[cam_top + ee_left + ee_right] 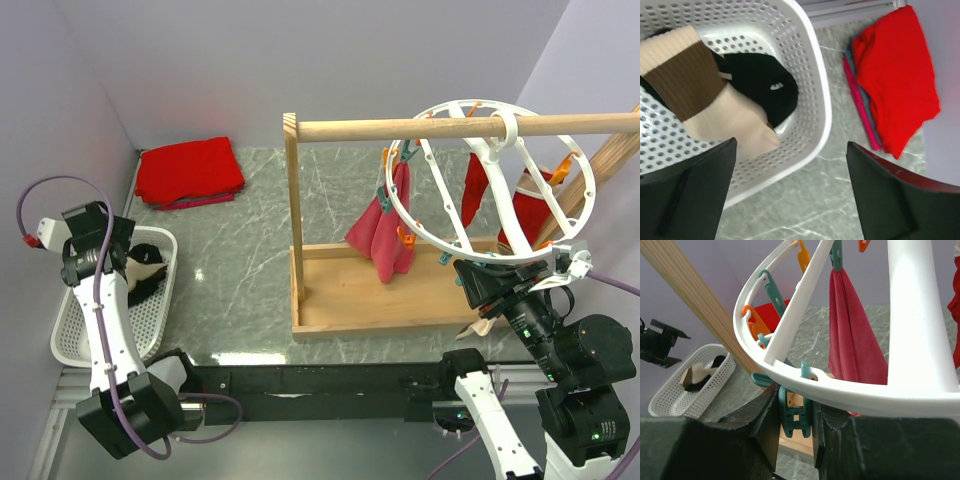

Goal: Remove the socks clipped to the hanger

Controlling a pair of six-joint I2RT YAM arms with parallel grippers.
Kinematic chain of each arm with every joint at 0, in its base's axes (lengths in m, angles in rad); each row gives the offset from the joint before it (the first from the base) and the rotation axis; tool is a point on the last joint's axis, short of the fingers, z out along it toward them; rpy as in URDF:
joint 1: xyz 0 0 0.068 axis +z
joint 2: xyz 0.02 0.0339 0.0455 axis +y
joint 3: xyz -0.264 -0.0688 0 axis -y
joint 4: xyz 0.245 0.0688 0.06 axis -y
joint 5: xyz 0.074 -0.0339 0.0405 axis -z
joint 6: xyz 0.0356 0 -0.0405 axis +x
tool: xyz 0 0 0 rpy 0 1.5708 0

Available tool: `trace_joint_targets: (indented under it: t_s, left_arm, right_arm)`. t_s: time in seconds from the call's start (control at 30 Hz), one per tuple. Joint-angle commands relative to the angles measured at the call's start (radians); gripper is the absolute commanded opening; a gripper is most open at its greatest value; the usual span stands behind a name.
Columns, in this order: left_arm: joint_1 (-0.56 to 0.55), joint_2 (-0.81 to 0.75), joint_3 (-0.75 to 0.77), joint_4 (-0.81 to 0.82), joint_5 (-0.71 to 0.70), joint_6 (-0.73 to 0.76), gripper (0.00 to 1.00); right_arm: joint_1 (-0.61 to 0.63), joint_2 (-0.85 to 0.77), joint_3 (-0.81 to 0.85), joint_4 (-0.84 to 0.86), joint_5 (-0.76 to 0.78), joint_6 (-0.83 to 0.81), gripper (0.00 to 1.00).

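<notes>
Left fingers (690,195) spread over the basket (822,100), brown sock (690,85) inside. Right fingers (840,440) pinch a teal peg (795,417). The next move probably calls for unclipping the cream sock.

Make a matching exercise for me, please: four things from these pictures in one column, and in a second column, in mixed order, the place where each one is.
Things
1. brown-and-cream sock
2. pink cloth
3. red cloth
4. teal peg

Places
A. between the right arm's jaws
B. lying in the white basket
C. hanging clipped to the white hanger
D. folded on the table, far left corner

Pairs: 1-B, 2-C, 3-D, 4-A
</notes>
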Motion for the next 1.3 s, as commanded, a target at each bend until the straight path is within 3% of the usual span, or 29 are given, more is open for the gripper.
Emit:
trace_joint_targets:
  t_s: [0.0,0.23,0.47,0.53,0.87,1.1,1.27]
  left_arm:
    - [0.006,-0.060,0.004,0.019,0.057,-0.027,0.96]
    - [0.003,-0.152,-0.006,0.082,0.166,-0.034,0.96]
    - [-0.030,-0.243,-0.022,0.229,0.483,0.007,0.96]
    - [-0.059,-0.272,-0.025,0.273,0.516,0.013,0.96]
    - [-0.404,-0.277,0.021,0.329,0.530,0.061,0.96]
    - [-0.563,-0.346,-0.112,0.539,0.735,0.090,0.97]
    - [-0.676,-0.367,-0.151,0.587,0.841,0.124,0.97]
  right_arm:
    - [0.005,-0.004,0.011,-0.025,-0.030,-0.003,0.01]
    - [0.004,-0.009,0.003,-0.025,-0.029,-0.001,0.02]
    - [0.004,-0.009,-0.001,-0.018,-0.036,0.005,0.02]
    - [0.002,-0.010,-0.003,-0.018,-0.038,0.005,0.03]
    - [0.004,-0.009,-0.004,-0.017,-0.041,0.019,0.04]
    - [0.004,-0.010,-0.009,-0.020,-0.042,0.025,0.04]
    - [0.005,-0.007,-0.026,-0.003,-0.061,0.037,0.04]
